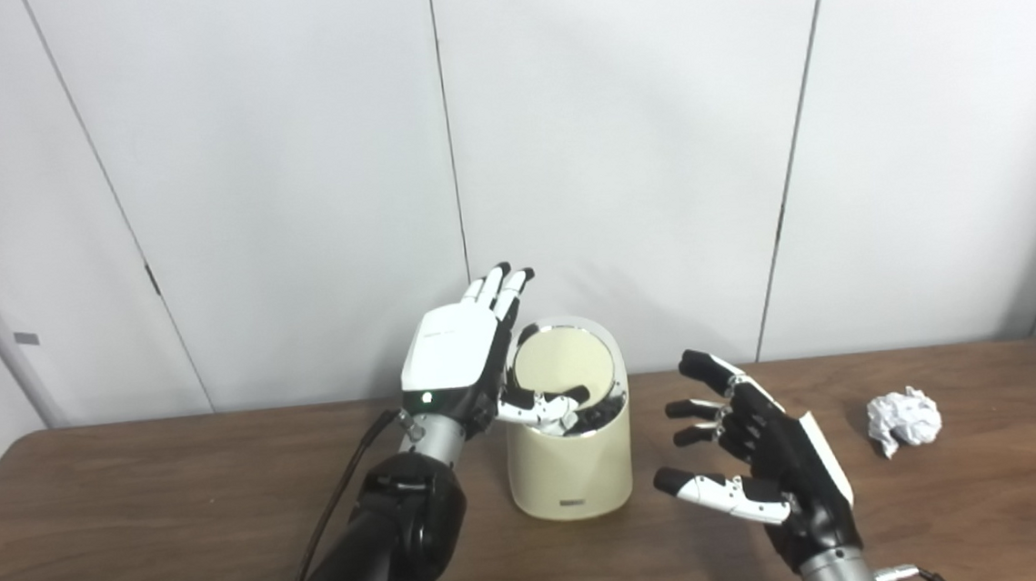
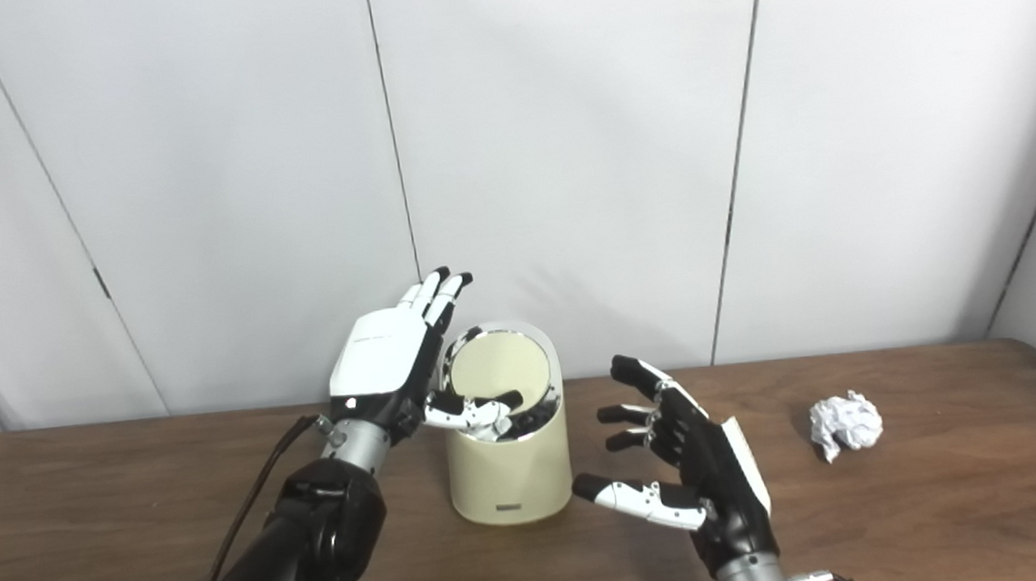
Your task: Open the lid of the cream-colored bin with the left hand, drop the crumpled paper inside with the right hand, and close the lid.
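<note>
Right hand [image 1: 767, 455] sits nearest the camera, low over the brown wooden table [image 1: 177, 497], fingers spread, holding nothing, palm turned toward the cream-colored cylindrical bin [image 1: 571, 469] just beside it. Bin stands mid-table. Its round lid [image 1: 565, 361] is tipped up, cream underside facing you, dark contents showing at the mouth. Left hand [image 1: 464, 363] is at the bin's left rim with fingers straight up and together along the lid edge, thumb hooked across the opening under the lid. It's propping, not gripping; whether the thumb actually bears on the lid I can't tell.

Crumpled white paper ball [image 1: 904, 420] lies on the table well to the right of the right hand, untouched.

Step in hand, as I read it: lid's up, so fetch the paper. Suggestions:
- Keep your left hand exactly where it is. The lid looks only leaned on, and it could drop if you ease off.
- Swing your right hand out away from the bin, come down over the ball, close around it loosely.
- Bring it back high enough to clear the rim, and release clear of the left thumb.

Views: left eye shows more table left of the bin. Right eye shows more bare table beyond the paper [image 2: 845, 424] on the right, and a narrower gap between bin [image 2: 508, 473] and right hand [image 2: 700, 478].
</note>
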Controlling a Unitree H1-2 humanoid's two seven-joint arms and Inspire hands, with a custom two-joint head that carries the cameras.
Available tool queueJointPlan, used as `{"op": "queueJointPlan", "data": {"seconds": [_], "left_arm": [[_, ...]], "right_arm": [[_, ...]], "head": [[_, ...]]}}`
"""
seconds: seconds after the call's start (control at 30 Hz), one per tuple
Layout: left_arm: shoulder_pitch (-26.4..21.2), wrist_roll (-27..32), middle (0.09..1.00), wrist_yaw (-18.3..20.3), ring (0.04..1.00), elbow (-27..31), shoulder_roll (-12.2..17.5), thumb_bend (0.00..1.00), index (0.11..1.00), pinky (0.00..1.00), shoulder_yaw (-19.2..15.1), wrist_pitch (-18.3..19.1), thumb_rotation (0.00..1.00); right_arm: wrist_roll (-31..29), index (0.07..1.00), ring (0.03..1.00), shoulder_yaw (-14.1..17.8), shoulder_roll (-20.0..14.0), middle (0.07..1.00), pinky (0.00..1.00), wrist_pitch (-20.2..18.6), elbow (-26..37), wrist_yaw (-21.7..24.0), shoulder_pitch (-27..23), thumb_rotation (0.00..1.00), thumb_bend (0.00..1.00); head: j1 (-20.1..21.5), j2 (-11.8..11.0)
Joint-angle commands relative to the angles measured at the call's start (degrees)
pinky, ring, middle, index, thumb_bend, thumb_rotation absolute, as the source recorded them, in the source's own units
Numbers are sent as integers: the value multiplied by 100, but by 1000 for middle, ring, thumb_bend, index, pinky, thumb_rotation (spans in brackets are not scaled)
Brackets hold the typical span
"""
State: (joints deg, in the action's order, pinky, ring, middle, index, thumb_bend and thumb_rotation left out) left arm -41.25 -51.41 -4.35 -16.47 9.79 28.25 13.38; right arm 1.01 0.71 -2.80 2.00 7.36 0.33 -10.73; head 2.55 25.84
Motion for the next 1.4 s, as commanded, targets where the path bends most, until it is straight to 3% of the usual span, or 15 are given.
{"op": "queueJointPlan", "data": {"seconds": [0.0,0.3,0.7,1.1,1.37], "left_arm": [[10,-207,1000,173,963,-240,34,1000,1000,790,155,22,60],[-17,-163,1000,175,965,-181,43,1000,1000,791,98,44,75],[-41,77,1000,114,965,185,-18,978,1000,778,-285,37,89],[-97,763,920,-525,865,225,-233,835,953,702,-1054,-536,132],[-113,865,915,-643,862,306,-267,821,943,695,-1185,-678,169]], "right_arm": [[-14,822,691,19,-31,851,562,292,110,10,-202,191,783],[-30,820,685,18,-25,844,556,296,90,6,-204,199,785],[-84,813,685,1,-6,845,569,181,110,26,-181,178,782],[-78,819,696,-19,5,846,569,118,97,32,-168,169,783],[21,815,688,-51,-12,840,563,29,125,23,-153,215,803]], "head": [[4,0],[-9,-12],[-67,-34],[-116,-50],[-114,-38]]}}
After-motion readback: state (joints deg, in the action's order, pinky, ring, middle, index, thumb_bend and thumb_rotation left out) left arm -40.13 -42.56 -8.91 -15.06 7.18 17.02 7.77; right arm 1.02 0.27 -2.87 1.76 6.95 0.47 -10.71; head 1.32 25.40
